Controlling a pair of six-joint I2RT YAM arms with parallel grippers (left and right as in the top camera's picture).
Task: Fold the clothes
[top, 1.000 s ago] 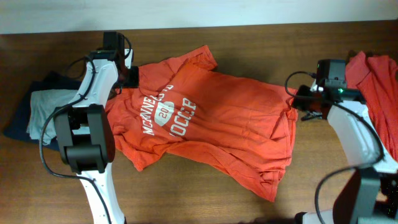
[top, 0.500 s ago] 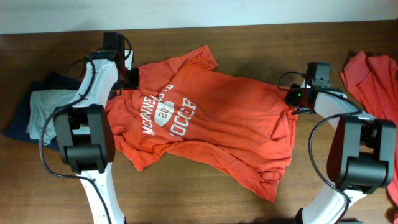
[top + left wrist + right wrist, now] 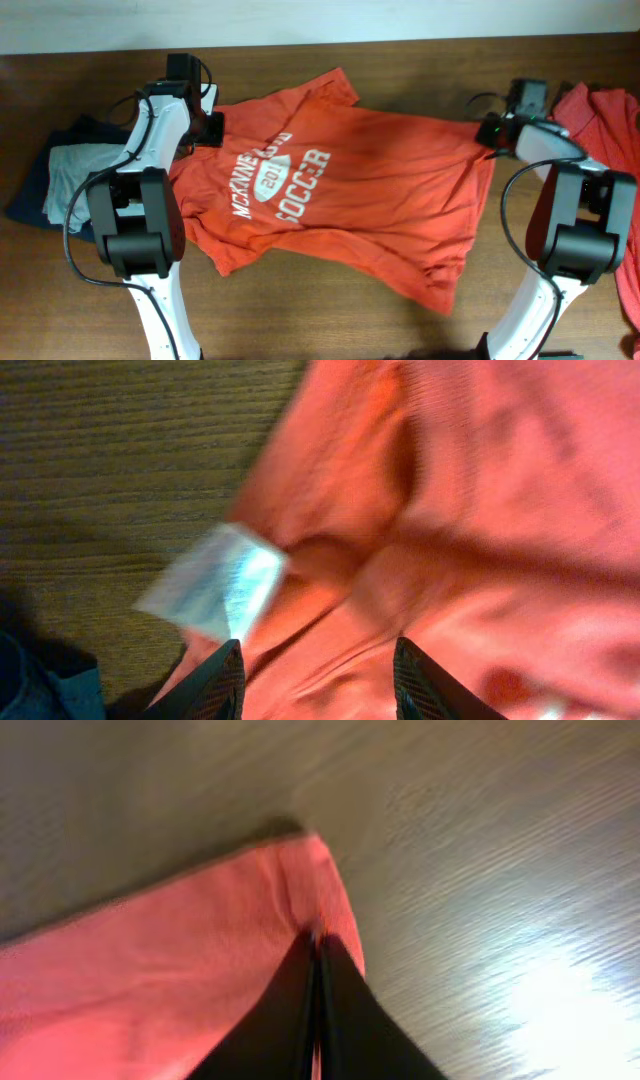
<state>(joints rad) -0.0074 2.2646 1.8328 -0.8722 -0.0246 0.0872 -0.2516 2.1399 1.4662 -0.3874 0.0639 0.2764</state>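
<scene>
On the table (image 3: 420,65), overhead: orange T-shirt (image 3: 370,185) spread across the middle, white print up, collar end to the left, hem to the right. Cloth lies fairly flat, wrinkled near the lower hem. Left gripper (image 3: 213,128) at the shirt's collar-side edge. Right gripper (image 3: 488,137) at the upper hem corner. Second orange-red garment (image 3: 603,125) bunched at the far right edge, apart from the spread shirt. Navy and grey garments (image 3: 55,178) folded at far left.

Left wrist: fingers (image 3: 215,685) stand partly apart, shirt fabric bunched between and below them. Whether they pinch it, cannot tell. White label (image 3: 215,582) sticks out from the fabric edge onto bare wood.

Right wrist: jaws pressed together, no gap, nipping the corner of the shirt's edge. Cloth trails away to the left, wood beyond. Picture blurred.
</scene>
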